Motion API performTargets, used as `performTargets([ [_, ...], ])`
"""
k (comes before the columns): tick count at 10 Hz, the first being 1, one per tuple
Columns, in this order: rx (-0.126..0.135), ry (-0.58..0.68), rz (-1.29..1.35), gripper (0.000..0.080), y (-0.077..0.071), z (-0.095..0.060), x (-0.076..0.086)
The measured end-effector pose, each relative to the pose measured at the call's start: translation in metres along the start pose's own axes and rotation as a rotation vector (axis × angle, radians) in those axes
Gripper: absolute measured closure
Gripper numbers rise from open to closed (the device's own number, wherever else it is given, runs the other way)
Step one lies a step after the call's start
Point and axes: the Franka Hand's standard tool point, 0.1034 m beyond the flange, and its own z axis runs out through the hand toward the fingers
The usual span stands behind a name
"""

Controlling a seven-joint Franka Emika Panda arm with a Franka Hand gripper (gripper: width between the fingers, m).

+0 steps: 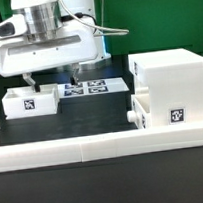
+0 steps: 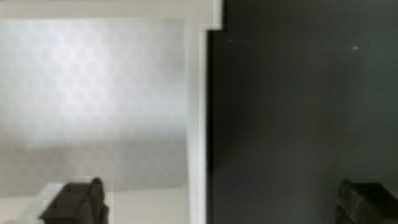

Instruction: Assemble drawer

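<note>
End effector [image 1: 51, 76] spread wide, nothing held. The wrist view shows both fingertips [image 2: 80, 200] apart, with white plastic under one and bare tabletop [image 1: 91, 116] under the other.

The loose tray [image 1: 29, 100] sits directly beneath the end effector, tag facing out. You can't tell whether the fingers touch it.

The housing [image 1: 173, 83] stands well off to one side of the end effector, past the marker board [image 1: 93, 87]. The second tray [image 1: 143, 110] looks slotted into its lower opening, knob [image 1: 132, 115] outward; depth unclear.

Judgement: roughly half done. You have yet to grasp the loose tray, carry it over and slide it in.
</note>
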Motion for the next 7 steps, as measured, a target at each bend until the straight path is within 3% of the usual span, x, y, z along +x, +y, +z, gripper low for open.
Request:
performTargets([
  [2,0.0,-0.002,0.0,0.0151,0.0,0.001,-0.001],
  [5,-0.026,0.01,0.085,0.0151,-0.011,0.024,-0.022],
  [7,-0.042,0.016,0.059,0.0151,-0.01,0.031,-0.024],
])
